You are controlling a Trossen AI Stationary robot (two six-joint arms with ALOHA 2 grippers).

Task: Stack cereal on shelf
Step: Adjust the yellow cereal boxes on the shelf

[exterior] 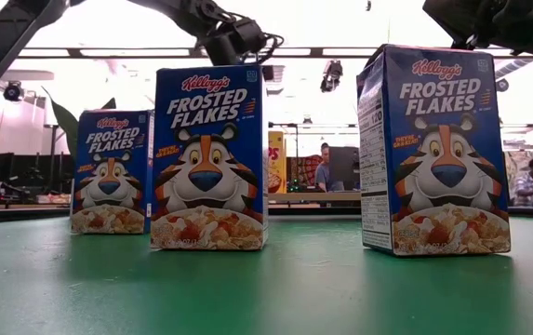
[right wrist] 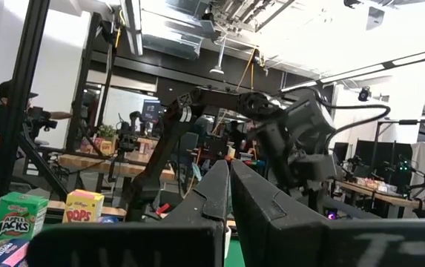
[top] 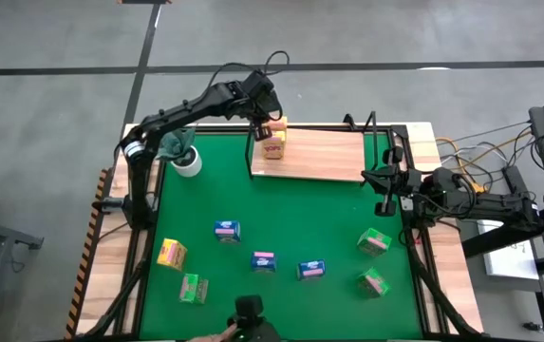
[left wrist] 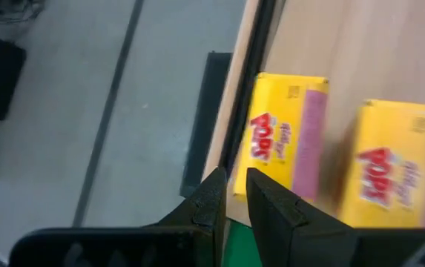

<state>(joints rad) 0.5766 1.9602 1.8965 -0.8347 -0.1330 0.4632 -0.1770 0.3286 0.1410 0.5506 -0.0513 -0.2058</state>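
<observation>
The left gripper (top: 273, 122), fingers nearly closed, probably on something, hung over two small yellow-orange cardboard cereal boxes (top: 273, 142) on the light-brown wooden shelf (top: 321, 155) at twelve o'clock. Light, crushable, they probably suit side grips.

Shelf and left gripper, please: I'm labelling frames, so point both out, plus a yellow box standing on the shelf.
shelf (top: 333, 157), high view, bare board.
left gripper (top: 264, 130), high view, between fingertips.
yellow box (left wrist: 280, 137), left wrist view, printed face.

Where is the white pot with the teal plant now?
In the high view, the white pot with a teal plant stands at the green mat's far left corner, under the left arm, left of the wooden shelf.
</observation>
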